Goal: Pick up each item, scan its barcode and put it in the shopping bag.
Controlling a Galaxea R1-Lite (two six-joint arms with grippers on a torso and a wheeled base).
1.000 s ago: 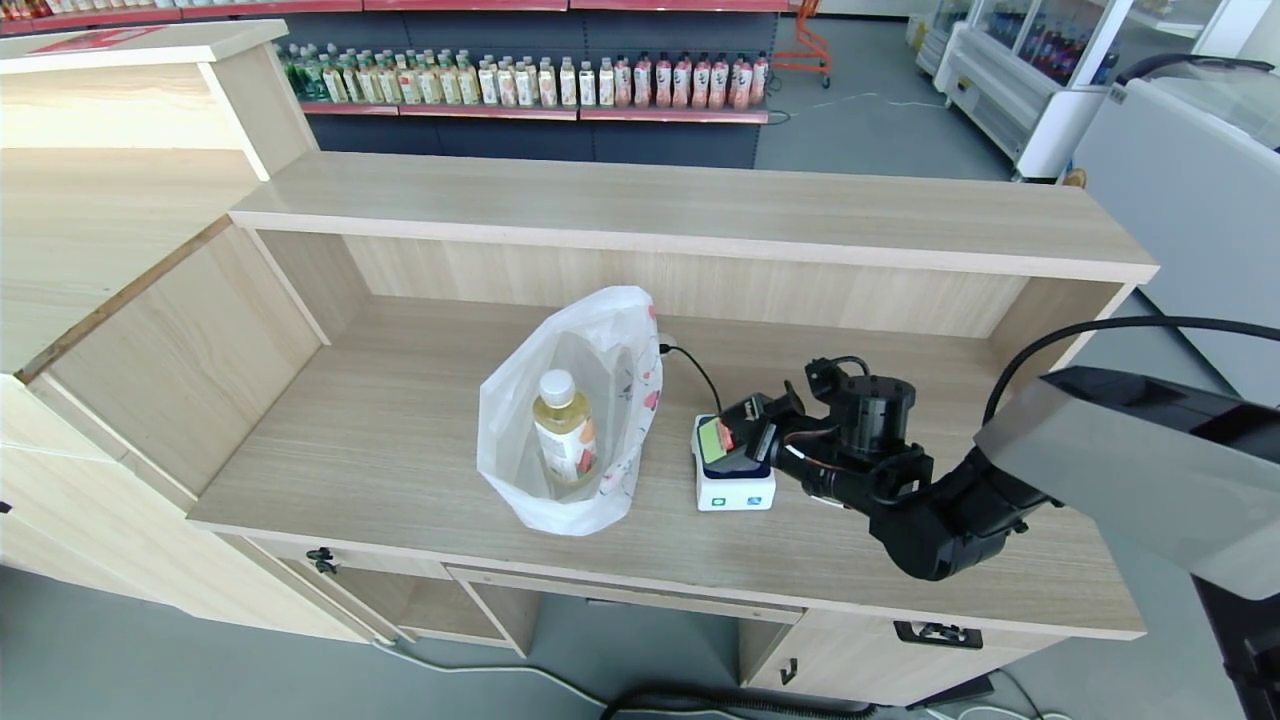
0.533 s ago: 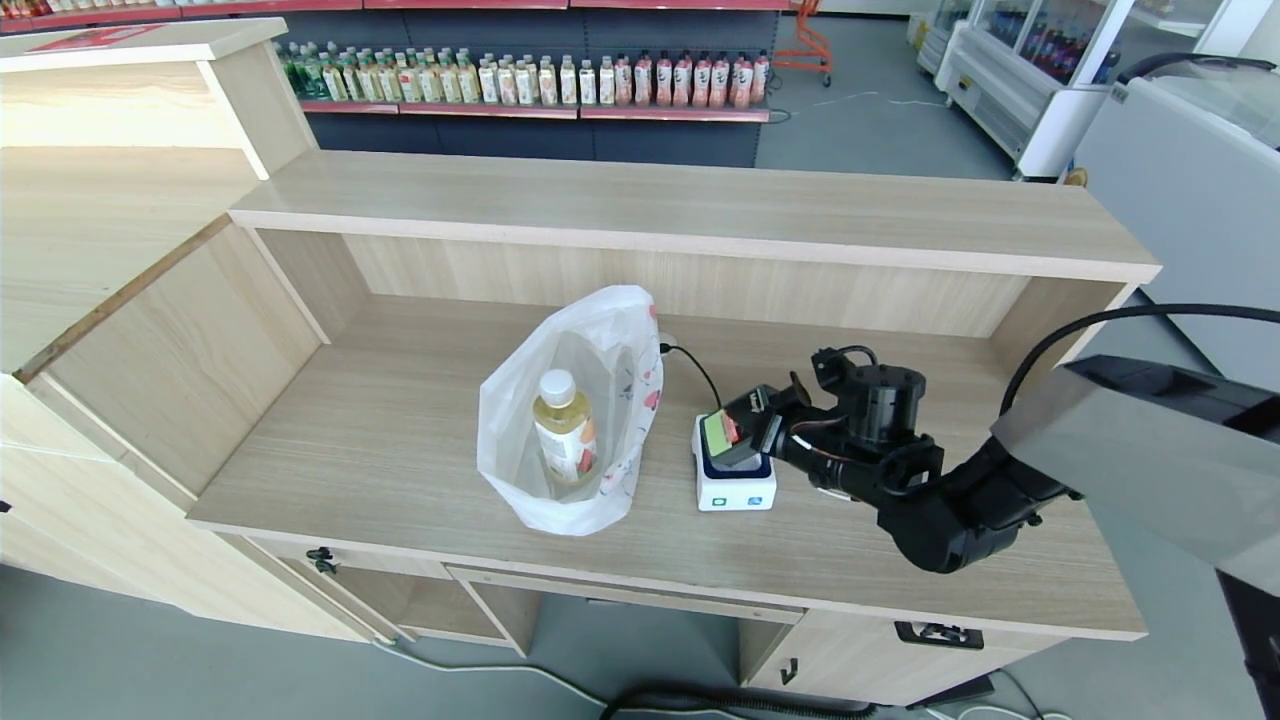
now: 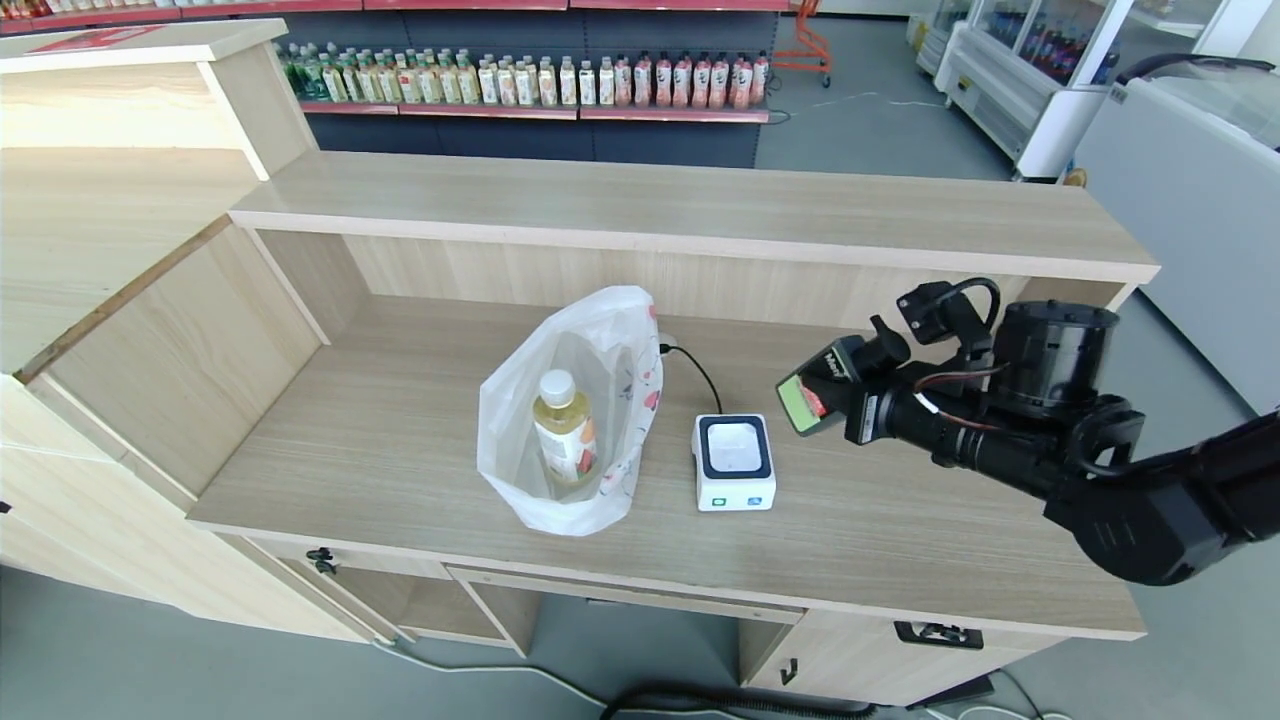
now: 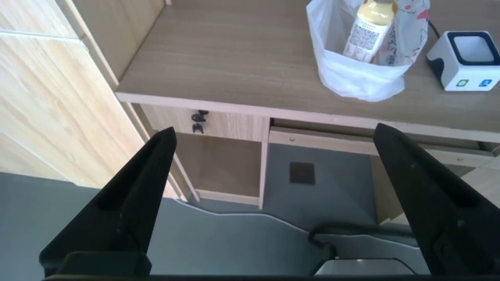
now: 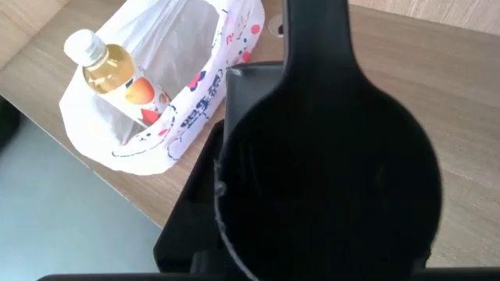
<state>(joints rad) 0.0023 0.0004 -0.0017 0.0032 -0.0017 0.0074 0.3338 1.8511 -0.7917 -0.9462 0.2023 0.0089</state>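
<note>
The room is a shop: a long shelf (image 3: 530, 82) of drink bottles in neat rows runs along the far wall, white chest freezers (image 3: 1180, 170) with glass lids stand off to the right, and the floor (image 3: 870, 130) is smooth grey.

The surface (image 3: 400, 440) is pale wood-grain laminate, matt and flat. It is sunk behind a raised ledge (image 3: 690, 215) of the same board, with upright panels closing its left and right ends.

Near the front edge, about midway along, stands the shopping bag (image 3: 600, 330). It is thin, crinkly, milky plastic with small red and dark prints, and its mouth gapes open.

The right claw (image 3: 822, 392), black and glossy with cables looped at the wrist, hangs in the air above the surface towards its right end. It is clenched on a small packet (image 3: 798, 405), a flat box with a green face, a red patch and dark sides, tilted towards the bag and lifted well off the wood.

The left claw (image 4: 269, 203) hangs high off the front left corner, over the floor, with its two dark tapered fingers spread wide and nothing between them.

Inside the bag a clear plastic bottle (image 3: 563, 430) stands upright, with a white cap, pale yellow drink and an orange-marked label.

Just beside the bag, on the side towards the right end, sits the scanner (image 3: 734, 462). It is a small white block with rounded corners and a dark-framed glass top. A thin black cable (image 3: 690, 372) runs from it towards the back edge.
</note>
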